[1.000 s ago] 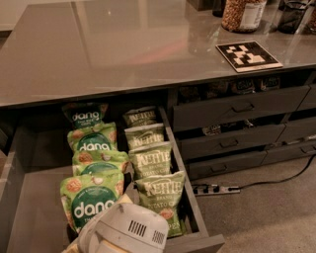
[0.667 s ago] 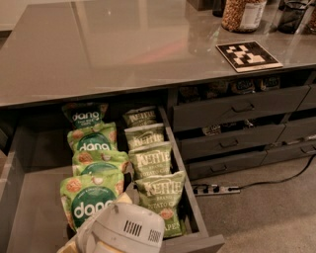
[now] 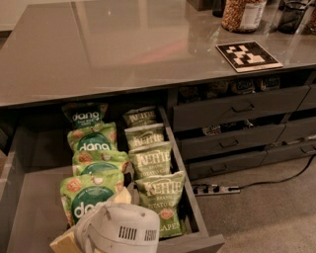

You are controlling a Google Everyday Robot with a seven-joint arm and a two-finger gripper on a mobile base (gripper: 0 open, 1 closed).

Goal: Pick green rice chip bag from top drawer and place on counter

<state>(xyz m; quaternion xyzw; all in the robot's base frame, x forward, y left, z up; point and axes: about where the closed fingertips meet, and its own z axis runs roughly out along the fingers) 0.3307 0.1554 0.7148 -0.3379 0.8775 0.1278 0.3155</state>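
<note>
The top drawer [image 3: 34, 207] is pulled open below the grey counter [image 3: 123, 44]. A row of green Dang rice chip bags stands in it; the front one [image 3: 84, 197] is closest to me, with more behind it [image 3: 94, 141]. To their right is a row of olive Kettle chip bags [image 3: 160, 197]. My gripper [image 3: 111, 232] is at the bottom edge of the view, its white wrist housing with vent slots over the front of the drawer, overlapping the lower part of the front Dang bag.
On the counter lie a black-and-white marker tile [image 3: 248, 54] and a jar [image 3: 243, 14] at the back right. Closed drawers [image 3: 237, 106] are to the right. A power strip [image 3: 215, 189] and cable lie on the floor.
My gripper housing has moved slightly to the left over the drawer's front, covering a little more of the front Dang bag. The bags have not moved.
</note>
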